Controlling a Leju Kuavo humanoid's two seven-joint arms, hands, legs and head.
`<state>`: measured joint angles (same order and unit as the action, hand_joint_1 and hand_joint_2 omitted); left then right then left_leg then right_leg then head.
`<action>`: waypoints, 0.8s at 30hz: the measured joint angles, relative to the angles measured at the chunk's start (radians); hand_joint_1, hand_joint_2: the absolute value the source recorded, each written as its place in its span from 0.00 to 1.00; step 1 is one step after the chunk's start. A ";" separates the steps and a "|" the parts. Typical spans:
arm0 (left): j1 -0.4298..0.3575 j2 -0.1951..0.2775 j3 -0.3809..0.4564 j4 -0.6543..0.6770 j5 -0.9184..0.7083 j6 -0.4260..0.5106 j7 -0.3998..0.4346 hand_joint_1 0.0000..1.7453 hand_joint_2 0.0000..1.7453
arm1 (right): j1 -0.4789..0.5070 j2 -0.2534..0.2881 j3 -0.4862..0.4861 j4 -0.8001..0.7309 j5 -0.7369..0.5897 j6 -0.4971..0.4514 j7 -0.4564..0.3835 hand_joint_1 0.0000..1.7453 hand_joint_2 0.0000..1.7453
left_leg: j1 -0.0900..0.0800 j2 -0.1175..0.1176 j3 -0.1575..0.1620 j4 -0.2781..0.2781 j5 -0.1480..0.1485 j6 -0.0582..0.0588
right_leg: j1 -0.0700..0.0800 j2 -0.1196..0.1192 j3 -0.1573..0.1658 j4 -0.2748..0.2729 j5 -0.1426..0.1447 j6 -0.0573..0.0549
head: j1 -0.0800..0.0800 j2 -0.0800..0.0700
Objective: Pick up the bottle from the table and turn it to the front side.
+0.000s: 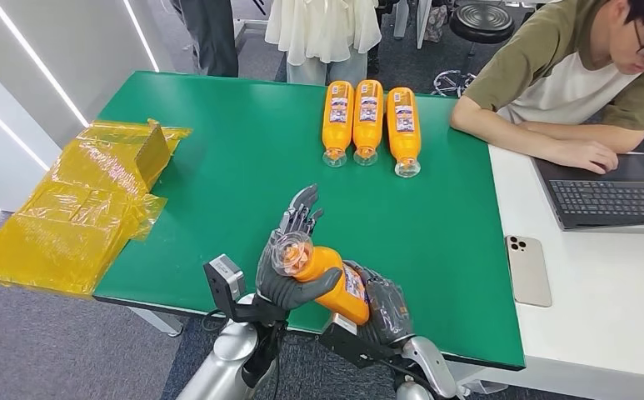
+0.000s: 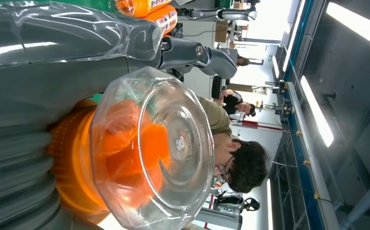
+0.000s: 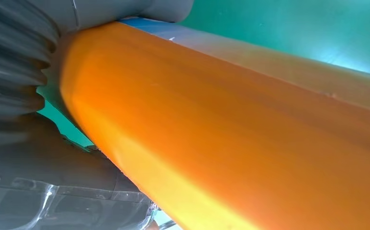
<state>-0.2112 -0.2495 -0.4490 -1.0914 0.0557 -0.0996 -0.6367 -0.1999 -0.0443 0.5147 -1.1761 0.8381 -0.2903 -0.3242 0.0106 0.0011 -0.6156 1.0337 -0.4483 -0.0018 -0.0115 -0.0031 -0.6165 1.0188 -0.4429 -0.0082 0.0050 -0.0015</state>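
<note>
An orange bottle (image 1: 328, 271) with a clear faceted cap (image 1: 292, 251) is held above the front edge of the green table (image 1: 218, 167), cap pointing toward my left. My left hand (image 1: 281, 279) is open at its neck, thumb across the bottle and fingers reaching up behind the cap. My right hand (image 1: 385, 307) holds the bottle's lower end, where part of the label shows. In the left wrist view the cap (image 2: 159, 148) sits right against the left hand (image 2: 53, 48). The right wrist view shows the orange body (image 3: 245, 143) lying in the right hand (image 3: 20, 72).
Three more orange bottles (image 1: 367, 119) lie side by side at the table's far edge, caps toward me. Crumpled yellow plastic (image 1: 85, 200) covers the left corner. On the white desk to the right, a person (image 1: 568, 75) rests arms by a laptop (image 1: 618, 196), with a phone (image 1: 528, 268) nearer me.
</note>
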 joint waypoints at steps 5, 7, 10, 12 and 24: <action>0.000 0.000 0.000 0.000 -0.012 -0.003 0.013 0.54 1.00 | -0.005 -0.004 0.000 0.002 0.009 -0.003 -0.006 1.00 1.00 | 0.000 0.000 0.000 0.000 0.000 0.000 | 0.000 0.000 0.000 0.000 0.000 0.000 | 0.000 0.000; 0.000 0.000 0.000 0.000 -0.020 -0.006 0.017 1.00 1.00 | -0.005 -0.005 0.000 0.003 0.009 -0.009 -0.013 1.00 1.00 | 0.000 0.000 0.000 0.000 0.000 0.000 | 0.000 0.000 0.000 0.000 0.000 0.000 | 0.000 0.000; 0.000 0.000 0.000 0.000 -0.024 -0.009 0.018 1.00 1.00 | -0.007 -0.005 0.000 0.002 0.008 -0.012 -0.017 1.00 1.00 | 0.000 0.000 0.000 0.000 0.000 0.000 | 0.000 0.000 0.000 0.000 0.000 0.000 | 0.000 0.000; 0.000 0.000 0.000 0.000 -0.022 -0.008 0.018 1.00 1.00 | -0.008 -0.005 0.001 0.001 0.008 -0.013 -0.015 1.00 1.00 | 0.000 0.000 0.000 0.000 0.000 0.000 | 0.000 0.000 0.000 0.000 0.000 0.000 | 0.000 0.000; 0.000 0.000 0.001 -0.008 0.002 0.006 0.014 1.00 1.00 | 0.012 -0.005 -0.002 -0.032 0.032 -0.084 -0.002 0.66 1.00 | 0.000 0.000 0.000 0.000 0.000 0.000 | 0.000 0.000 0.000 0.000 0.000 0.000 | 0.000 0.000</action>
<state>-0.2111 -0.2495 -0.4482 -1.0990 0.0574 -0.0938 -0.6222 -0.1881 -0.0489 0.5123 -1.2084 0.8701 -0.3743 -0.3266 0.0106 0.0010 -0.6156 1.0337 -0.4483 -0.0018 -0.0115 -0.0033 -0.6164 1.0189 -0.4429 -0.0082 0.0051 -0.0015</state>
